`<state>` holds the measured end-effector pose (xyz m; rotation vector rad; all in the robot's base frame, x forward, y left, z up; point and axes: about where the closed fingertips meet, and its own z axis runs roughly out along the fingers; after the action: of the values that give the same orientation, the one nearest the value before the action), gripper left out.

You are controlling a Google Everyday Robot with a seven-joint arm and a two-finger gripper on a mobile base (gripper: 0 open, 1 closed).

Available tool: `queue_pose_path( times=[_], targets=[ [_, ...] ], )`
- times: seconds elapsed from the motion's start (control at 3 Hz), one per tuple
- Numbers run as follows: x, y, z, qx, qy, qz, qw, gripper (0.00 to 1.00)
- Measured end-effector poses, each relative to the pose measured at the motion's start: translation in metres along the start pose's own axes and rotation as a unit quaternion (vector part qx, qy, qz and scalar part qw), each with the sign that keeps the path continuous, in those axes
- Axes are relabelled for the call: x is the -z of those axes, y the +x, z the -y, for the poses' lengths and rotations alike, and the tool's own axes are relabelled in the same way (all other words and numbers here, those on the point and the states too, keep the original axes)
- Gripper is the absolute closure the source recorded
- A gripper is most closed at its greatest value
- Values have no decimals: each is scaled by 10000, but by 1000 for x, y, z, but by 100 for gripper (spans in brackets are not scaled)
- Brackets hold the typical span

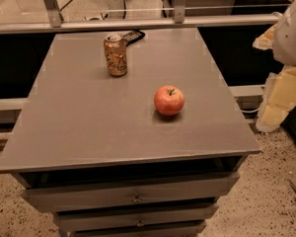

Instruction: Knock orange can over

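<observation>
The orange can [116,55] stands upright on the grey table top [89,117], near the far edge and left of centre. It is copper-orange with pale markings and a silver pull-tab top. A round red apple [169,100] sits to its right and nearer to me, well apart from it. My open right gripper is in view. Its pale fingers and a white rounded part of my arm [292,31] show at the upper right edge, off the table and far from the can.
A flat black object [133,35] lies just behind the can at the table's far edge. The table has drawers [135,196] at the front. A metal rail [138,22] runs behind it. The pale fingers of my gripper hang in the air to the right.
</observation>
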<state>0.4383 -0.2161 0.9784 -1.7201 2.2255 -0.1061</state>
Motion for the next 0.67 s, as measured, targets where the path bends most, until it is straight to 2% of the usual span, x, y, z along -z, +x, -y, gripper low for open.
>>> queue_pose_path(
  times=[0.33,0.67],
  targets=[
    [0,0,0,0,1,0,10000,0],
    [-9,-19,11,129,87,263,9995,0]
  ],
)
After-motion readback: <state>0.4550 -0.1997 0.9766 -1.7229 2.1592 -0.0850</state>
